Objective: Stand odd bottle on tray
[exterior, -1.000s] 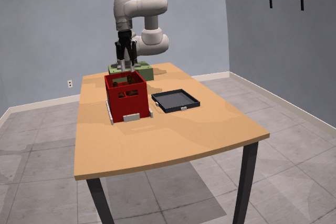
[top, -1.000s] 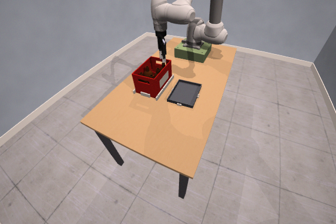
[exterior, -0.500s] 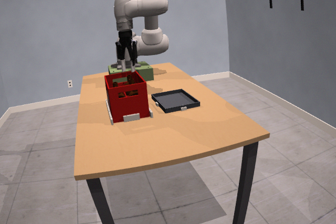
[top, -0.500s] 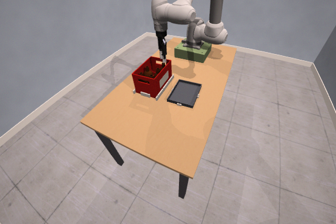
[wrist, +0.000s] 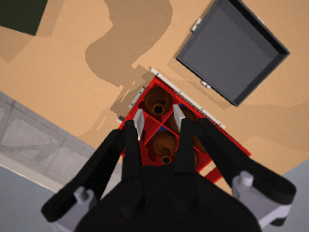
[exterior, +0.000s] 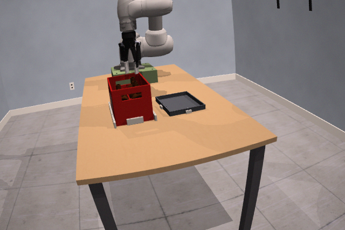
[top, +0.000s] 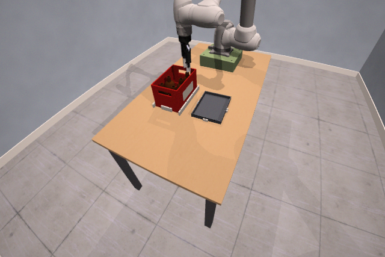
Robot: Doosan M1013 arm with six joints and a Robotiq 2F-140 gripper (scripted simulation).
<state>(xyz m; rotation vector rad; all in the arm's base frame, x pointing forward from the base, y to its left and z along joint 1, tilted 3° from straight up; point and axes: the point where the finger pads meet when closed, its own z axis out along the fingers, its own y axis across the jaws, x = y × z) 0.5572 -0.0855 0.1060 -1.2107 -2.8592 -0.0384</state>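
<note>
gripper [top: 186, 68] [exterior: 132, 70] [wrist: 158, 113] part-open w/ nothing held, just above btls [top: 168, 80] [exterior: 133, 81] [wrist: 157, 102] in crate [top: 168, 99] [exterior: 132, 107] [wrist: 238, 144].

Top view looks steeply down the table [top: 198, 151] [exterior: 167, 144] from a distance; exterior faces the arm lower and nearer; wrist looks down closely, sharing the tray [top: 211, 106] [exterior: 179, 103] [wrist: 232, 53] with both.

Pale grey rounded arm [top: 202, 14] [exterior: 150, 7], black jaws [top: 186, 67] [exterior: 131, 70], silvery tips.
</note>
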